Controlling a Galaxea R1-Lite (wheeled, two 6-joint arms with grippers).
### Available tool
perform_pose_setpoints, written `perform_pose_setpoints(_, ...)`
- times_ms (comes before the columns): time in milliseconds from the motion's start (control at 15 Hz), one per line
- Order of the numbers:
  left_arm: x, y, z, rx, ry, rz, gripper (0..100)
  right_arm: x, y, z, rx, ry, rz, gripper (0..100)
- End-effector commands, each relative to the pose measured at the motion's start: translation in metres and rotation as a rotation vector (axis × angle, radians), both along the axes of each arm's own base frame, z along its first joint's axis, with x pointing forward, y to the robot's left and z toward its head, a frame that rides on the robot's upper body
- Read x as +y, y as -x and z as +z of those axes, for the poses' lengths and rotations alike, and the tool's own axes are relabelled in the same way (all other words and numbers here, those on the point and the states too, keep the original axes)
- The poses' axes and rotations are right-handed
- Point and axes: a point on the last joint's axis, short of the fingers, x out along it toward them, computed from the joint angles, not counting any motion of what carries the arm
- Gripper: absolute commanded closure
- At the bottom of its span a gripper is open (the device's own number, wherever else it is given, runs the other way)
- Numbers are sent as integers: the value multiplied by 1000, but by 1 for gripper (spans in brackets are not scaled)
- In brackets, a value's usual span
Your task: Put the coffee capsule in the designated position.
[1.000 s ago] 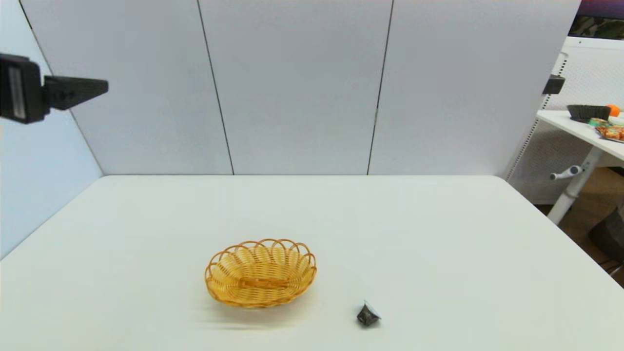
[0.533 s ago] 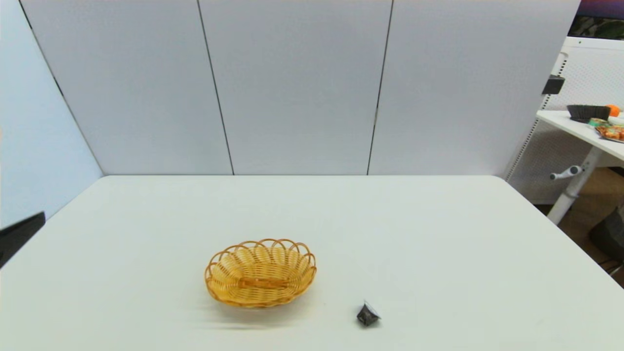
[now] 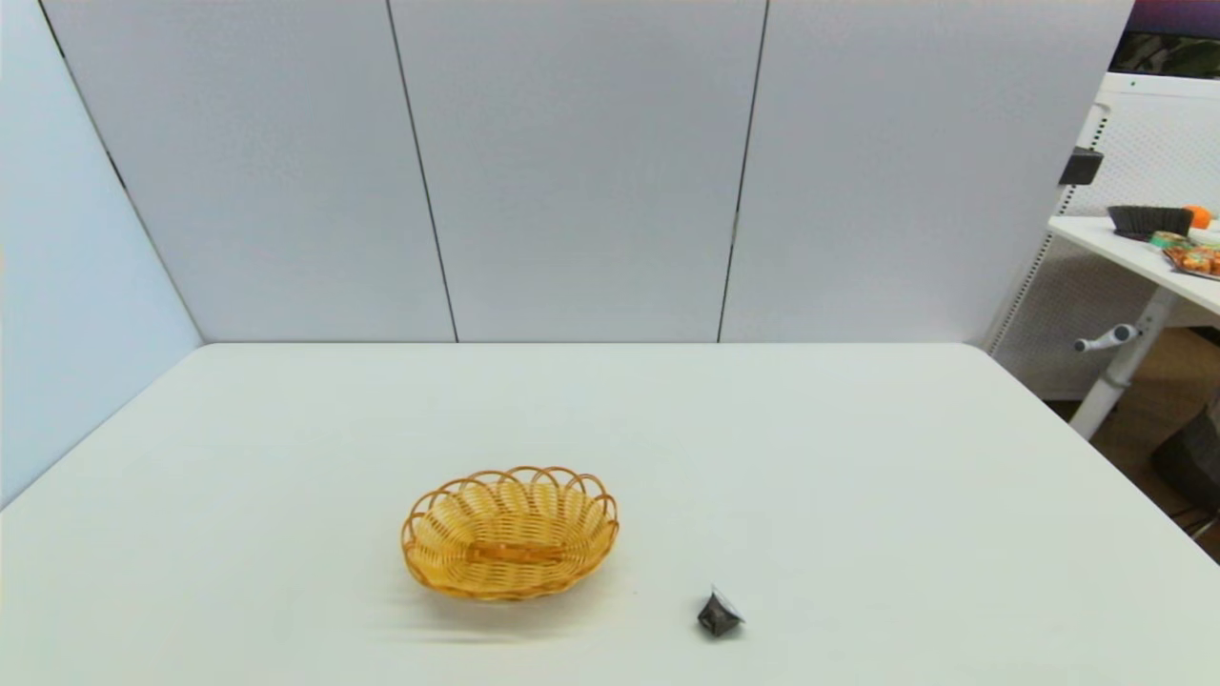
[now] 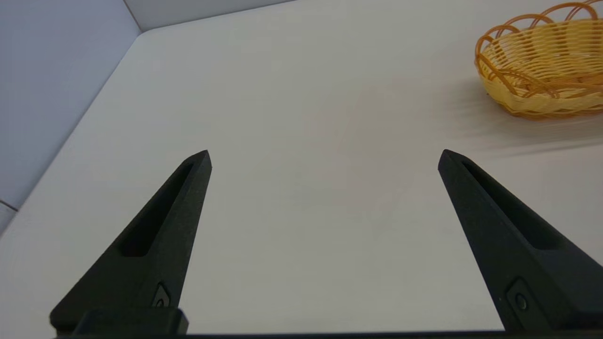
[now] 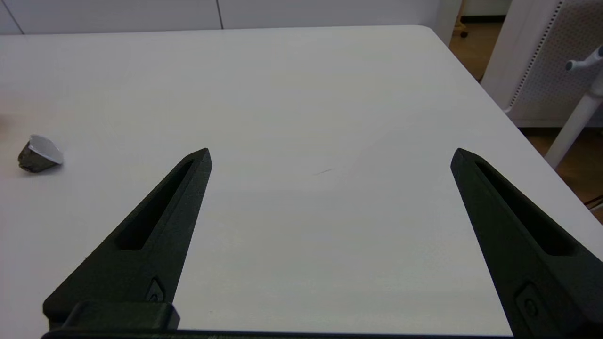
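**Waiting on a capsule that lies nearer the right gripper**

Lying tipped on its side on the white table [image 3: 858, 457], the coffee capsule [image 3: 720, 615] shows its pale foil face in the right wrist view, well off to the robot's left of the right gripper [image 5: 330, 157]. That gripper hangs low over bare tabletop, fingers spread wide and empty. Just beyond the capsule sits the wicker basket [image 3: 510, 534]; the left gripper [image 4: 324, 157], likewise spread, is farther off past it.
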Motion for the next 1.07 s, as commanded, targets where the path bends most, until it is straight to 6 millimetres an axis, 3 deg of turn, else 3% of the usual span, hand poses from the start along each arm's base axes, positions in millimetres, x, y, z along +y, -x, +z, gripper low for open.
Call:
perform_pose_setpoints(67,0,13,-29,-112,25,-21,0,0,0,0,1,0,0,0)
perform_pose_setpoints(400,0,12,-35,-197,48,-23,0,0,0,0,1,0,0,0)
perform_pose_setpoints(1067,0,12,-35,-195,91,-18,0,0,0,0,2,0,0,0)
